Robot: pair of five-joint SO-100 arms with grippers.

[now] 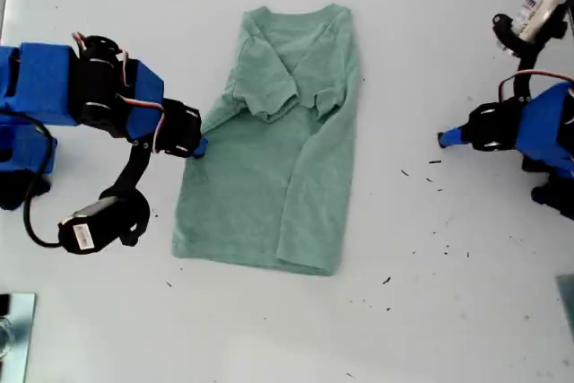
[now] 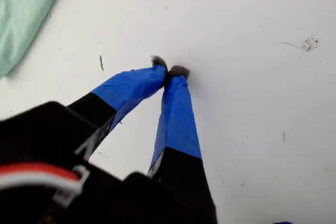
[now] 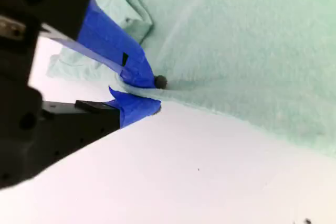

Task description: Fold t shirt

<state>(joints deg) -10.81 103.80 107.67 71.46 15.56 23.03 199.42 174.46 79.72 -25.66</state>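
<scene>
Now, in the exterior view, you are seeing the t shirt (image 1: 278,145) lying flat on the white tabletop (image 1: 448,311), partly folded: both sleeves are turned in over the chest and one long side is doubled over the body. The neck end is pointing toward the far edge of the tabletop. My second tool (image 1: 199,144) is sitting at the shirt's edge on the exterior view's left, about halfway down its length. My first tool (image 1: 443,139) is hovering over bare tabletop, well apart from the shirt, toward the exterior view's right.

Next, in the first wrist view, my first tool (image 2: 169,71) is showing its blue-taped jaws pressed together at the tips, with nothing between them. Only a corner of the shirt (image 2: 23,14) is showing, away from the tips.

Finally, in the second wrist view, my second tool (image 3: 156,96) is pinching the shirt's (image 3: 247,51) edge, its jaws nearly closed on the fabric, which is puckering slightly at the grip.
</scene>
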